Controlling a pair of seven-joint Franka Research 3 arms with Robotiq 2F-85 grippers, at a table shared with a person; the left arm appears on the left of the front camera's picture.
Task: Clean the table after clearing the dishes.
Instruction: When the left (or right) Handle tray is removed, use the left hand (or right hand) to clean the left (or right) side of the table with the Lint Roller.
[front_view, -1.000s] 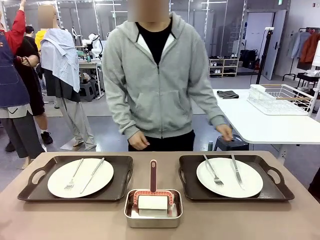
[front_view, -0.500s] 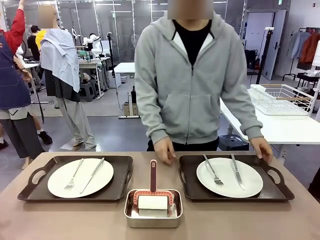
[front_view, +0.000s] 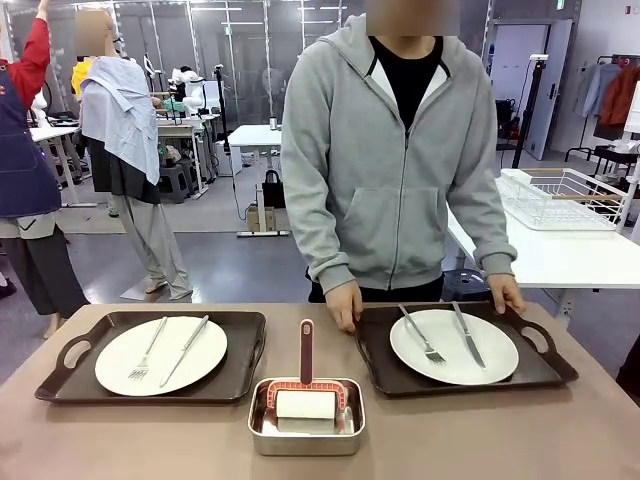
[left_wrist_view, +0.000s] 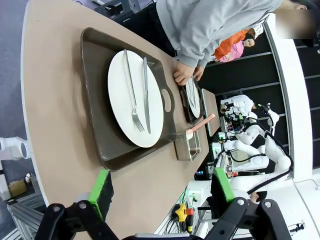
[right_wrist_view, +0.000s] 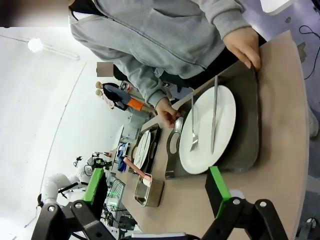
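Left jaws: released, empty.
Right jaws: released, empty.
Right tray (front_view: 375, 372): lower right of tabletop (front_view: 500, 440), plate (front_view: 450, 352) on it, person's hands (front_view: 344, 305) at both ends.
Left tray (front_view: 235, 372): lower left, holding second plate (front_view: 165, 352).

Wide brown-taupe matte desk (front_view: 600, 440), rounded corners. Three items sit directly on it.

Robot's left: dark brown rectangular handled tray (front_view: 240, 372), lying flat, long side parallel to the near edge.

Centre, closer to the near edge: small rectangular steel pan (front_view: 306, 443), just beside the inner corners of both trays; contact can't be told.

Robot's right: second dark brown handled tray (front_view: 378, 368), slightly skewed. Can't tell whether it rests fully flat on the desk.
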